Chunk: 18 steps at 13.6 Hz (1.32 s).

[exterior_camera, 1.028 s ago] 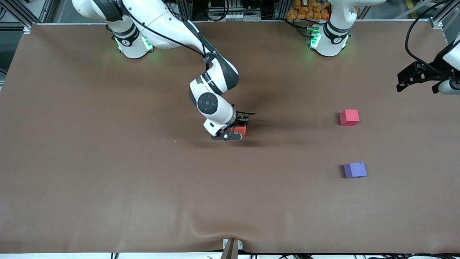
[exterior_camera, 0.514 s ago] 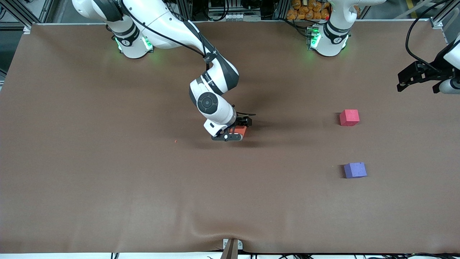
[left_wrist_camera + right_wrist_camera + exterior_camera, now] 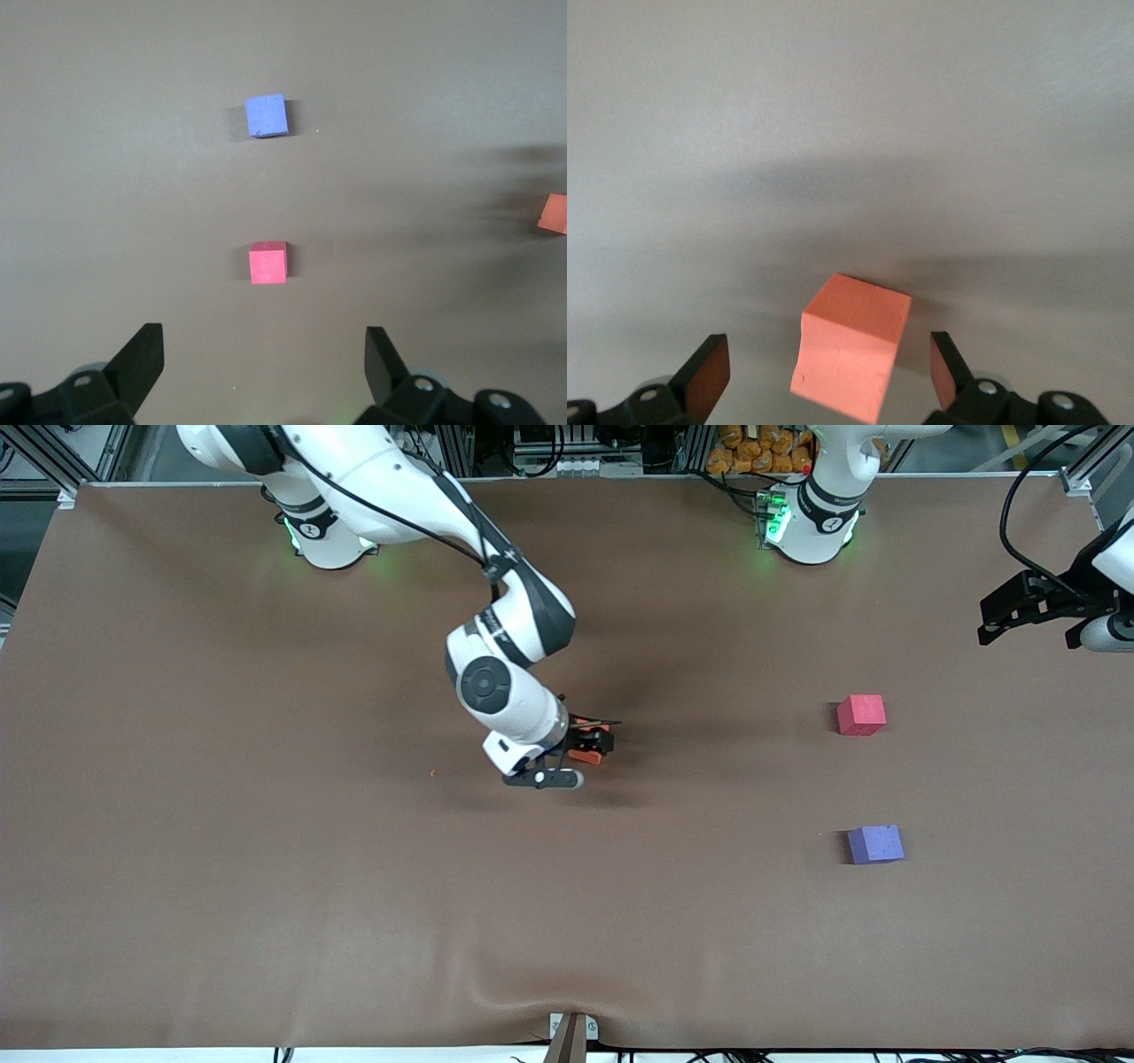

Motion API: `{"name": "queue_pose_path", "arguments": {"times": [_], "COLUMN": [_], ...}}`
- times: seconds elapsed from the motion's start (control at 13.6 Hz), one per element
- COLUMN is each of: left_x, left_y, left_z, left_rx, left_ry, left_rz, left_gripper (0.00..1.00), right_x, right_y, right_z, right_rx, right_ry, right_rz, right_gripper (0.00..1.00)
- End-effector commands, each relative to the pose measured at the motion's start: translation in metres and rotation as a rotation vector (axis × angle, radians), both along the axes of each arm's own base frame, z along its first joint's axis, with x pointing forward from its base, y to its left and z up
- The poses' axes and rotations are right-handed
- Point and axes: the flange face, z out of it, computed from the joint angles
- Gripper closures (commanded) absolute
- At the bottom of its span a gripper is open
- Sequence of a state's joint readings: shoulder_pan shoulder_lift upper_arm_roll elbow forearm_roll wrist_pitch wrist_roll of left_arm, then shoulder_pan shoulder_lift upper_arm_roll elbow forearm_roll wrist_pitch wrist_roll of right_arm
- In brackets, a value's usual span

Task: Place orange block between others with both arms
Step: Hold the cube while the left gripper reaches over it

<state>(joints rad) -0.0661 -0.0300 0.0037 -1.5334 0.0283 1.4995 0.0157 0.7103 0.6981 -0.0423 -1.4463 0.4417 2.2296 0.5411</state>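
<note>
The orange block (image 3: 586, 757) (image 3: 850, 354) rests on the brown table, mid-table, partly hidden in the front view by my right gripper (image 3: 578, 751) (image 3: 828, 372). That gripper is open, low over the block, its fingers (image 3: 709, 372) standing apart from the block on either side. The pinkish-red cube (image 3: 861, 715) (image 3: 267, 263) and the purple-blue cube (image 3: 875, 844) (image 3: 266, 116) lie toward the left arm's end, the purple-blue one nearer the front camera. My left gripper (image 3: 997, 615) (image 3: 264, 363) waits open and empty, raised over that end of the table. The orange block (image 3: 554, 213) shows at the left wrist view's edge.
A brown mat (image 3: 266, 868) covers the whole table. A tiny orange crumb (image 3: 431, 773) lies toward the right arm's end from the orange block. A clamp (image 3: 571, 1032) sits at the front edge. Orange items (image 3: 762, 447) are piled near the left arm's base.
My right gripper has opened and let go of the orange block, and its wrist has drawn slightly toward the right arm's end. The left arm has barely moved.
</note>
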Motion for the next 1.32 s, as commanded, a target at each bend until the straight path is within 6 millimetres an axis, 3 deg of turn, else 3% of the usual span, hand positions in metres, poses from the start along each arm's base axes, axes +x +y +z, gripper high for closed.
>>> {"name": "queue_pose_path", "arguments": {"times": [0.0,0.29,0.37,0.51,0.73,1.03,1.25], "left_x": [-0.007,-0.002,0.001,0.011,0.022,0.032,0.027], "left_y": [0.000,-0.013,-0.020,-0.041,-0.086,-0.159,-0.232], "left_z": [0.005,-0.008,-0.026,-0.050,-0.080,-0.132,-0.171], "left_rx": [-0.009,-0.007,-0.002,0.005,0.012,0.016,0.009], "left_ry": [0.009,0.034,0.071,0.112,0.138,0.171,0.162], "left_rz": [0.003,-0.005,-0.014,-0.005,-0.011,-0.053,-0.090], "left_gripper": [0.00,0.00,0.00,0.00,0.00,0.00,0.00], "right_x": [0.011,0.024,0.025,0.020,0.021,0.009,0.004], "right_y": [-0.045,-0.131,-0.155,-0.198,-0.289,-0.376,-0.430], "right_z": [0.073,0.179,0.204,0.245,0.301,0.336,0.352], "right_rx": [-0.028,-0.174,-0.206,-0.231,-0.233,-0.251,-0.274], "right_ry": [0.028,0.054,0.077,0.112,0.058,0.053,0.022], "right_rz": [0.022,0.052,0.046,0.058,0.107,0.169,0.211], "right_gripper": [0.00,0.00,0.00,0.00,0.00,0.00,0.00]}}
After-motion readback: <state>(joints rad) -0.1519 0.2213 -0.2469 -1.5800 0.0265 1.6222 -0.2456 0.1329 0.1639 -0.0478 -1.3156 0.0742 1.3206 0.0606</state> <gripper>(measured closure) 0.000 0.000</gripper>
